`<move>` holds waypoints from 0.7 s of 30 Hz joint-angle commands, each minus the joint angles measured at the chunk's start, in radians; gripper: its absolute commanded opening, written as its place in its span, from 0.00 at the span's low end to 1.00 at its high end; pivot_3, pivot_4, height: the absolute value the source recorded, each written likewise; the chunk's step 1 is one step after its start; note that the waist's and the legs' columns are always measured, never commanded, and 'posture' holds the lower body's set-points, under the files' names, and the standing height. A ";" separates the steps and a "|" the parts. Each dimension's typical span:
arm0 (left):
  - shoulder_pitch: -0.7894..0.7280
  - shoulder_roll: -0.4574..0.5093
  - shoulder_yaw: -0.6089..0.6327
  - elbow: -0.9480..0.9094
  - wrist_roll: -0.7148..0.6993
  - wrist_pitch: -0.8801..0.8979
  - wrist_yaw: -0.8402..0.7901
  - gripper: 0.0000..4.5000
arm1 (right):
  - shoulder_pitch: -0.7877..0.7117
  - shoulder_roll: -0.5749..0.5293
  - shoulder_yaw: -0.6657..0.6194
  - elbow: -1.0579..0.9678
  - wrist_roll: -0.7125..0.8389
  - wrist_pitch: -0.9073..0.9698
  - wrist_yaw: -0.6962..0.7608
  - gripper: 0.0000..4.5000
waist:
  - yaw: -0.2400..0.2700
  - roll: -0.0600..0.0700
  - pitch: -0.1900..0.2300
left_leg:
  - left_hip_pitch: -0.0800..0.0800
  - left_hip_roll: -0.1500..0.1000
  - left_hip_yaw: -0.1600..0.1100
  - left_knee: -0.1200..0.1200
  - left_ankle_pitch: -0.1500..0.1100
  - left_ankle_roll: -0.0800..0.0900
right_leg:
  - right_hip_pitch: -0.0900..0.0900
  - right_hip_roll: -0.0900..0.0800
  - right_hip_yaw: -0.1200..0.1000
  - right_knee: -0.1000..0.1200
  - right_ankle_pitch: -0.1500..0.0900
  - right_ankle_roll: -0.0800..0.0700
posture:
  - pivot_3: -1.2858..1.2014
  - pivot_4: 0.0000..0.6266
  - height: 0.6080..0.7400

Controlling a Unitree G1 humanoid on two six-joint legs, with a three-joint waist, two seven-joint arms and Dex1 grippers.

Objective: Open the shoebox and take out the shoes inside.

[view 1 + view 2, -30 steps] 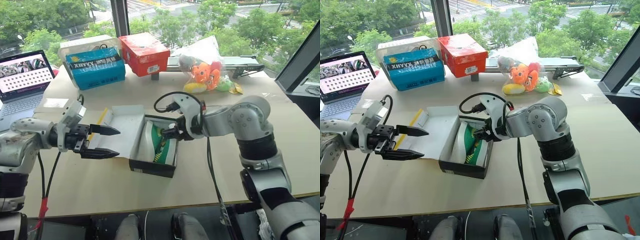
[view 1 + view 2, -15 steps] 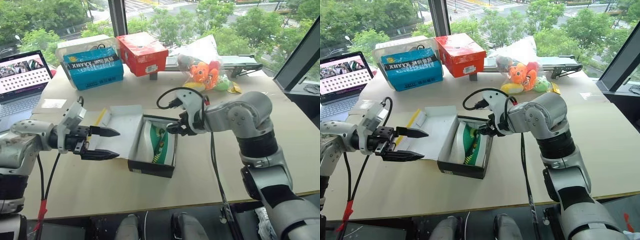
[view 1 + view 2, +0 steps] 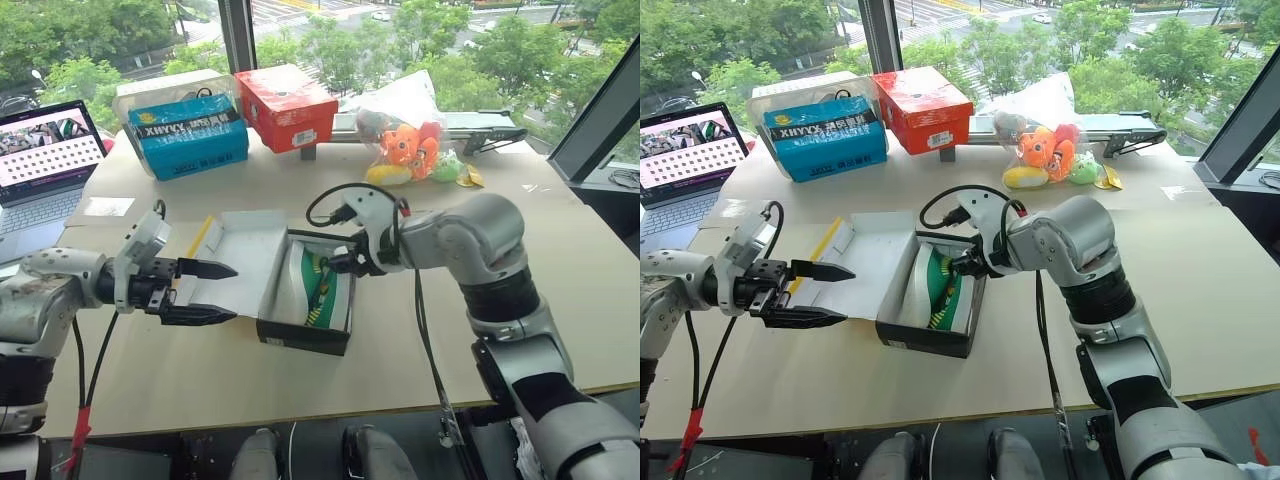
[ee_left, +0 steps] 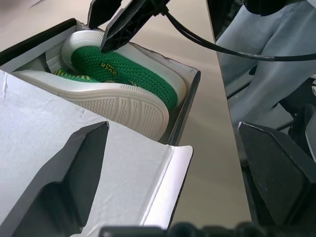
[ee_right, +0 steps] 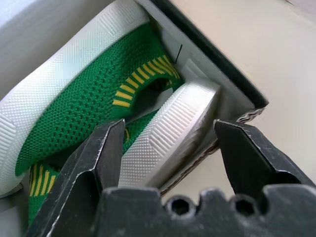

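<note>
shoebox [image 3: 300, 300] sits open near the middle of the tabletop [image 3: 560, 300], black base toward the robot, lid folded flat to the robot's left with its white inner face up and a strip of yellow showing at the lid's far edge. shoes [image 3: 322, 288] lie inside the base, green knit uppers with yellow stripes, white soles, packed on their sides against each other. right tool [image 3: 340, 264] is at the far right corner of the box, tilted downward, fingers spread; in the right wrist view one finger [image 5: 94, 163] is inside the box against a green upper, the other outside the box wall, with a white sole and the wall between them. left tool [image 3: 205, 292] hovers above the flat lid, fingers spread, nothing between them, pointing toward the box base. blue box [image 3: 190, 135], red box [image 3: 288, 105], bagged orange plush [image 3: 410, 145] and laptop [image 3: 45, 160] stand along the far and left parts of the tabletop, well apart from the shoebox.
</note>
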 commanded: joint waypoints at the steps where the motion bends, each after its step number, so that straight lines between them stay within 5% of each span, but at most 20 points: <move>1: 0.005 0.011 0.040 -0.035 -0.023 -0.007 0.003 1.00 | 0.071 -0.014 0.064 0.016 -0.037 -0.038 0.041 0.77 | 0.000 0.000 0.000 | 0.000 0.000 0.000 0.000 0.000 0.000 | 0.001 0.000 0.000 0.000 0.000 0.000 | 0.52 0.24 0.99; 11: 0.013 0.010 0.042 -0.044 -0.033 -0.005 0.014 1.00 | 0.081 -0.005 0.099 0.074 -0.111 -0.085 0.122 0.77 | 0.004 -0.001 -0.001 | 0.008 0.000 -0.001 0.000 -0.004 -0.007 | 0.008 -0.002 -0.001 0.000 -0.004 -0.006 | 0.52 0.24 0.99; 21: -0.003 0.001 0.030 -0.032 -0.032 -0.008 0.020 1.00 | 0.060 -0.020 0.106 0.078 -0.161 -0.085 0.176 0.18 | 0.000 -0.001 -0.001 | 0.009 0.000 0.000 0.000 -0.004 -0.007 | 0.008 -0.001 -0.001 0.000 -0.004 -0.006 | 0.52 0.24 0.99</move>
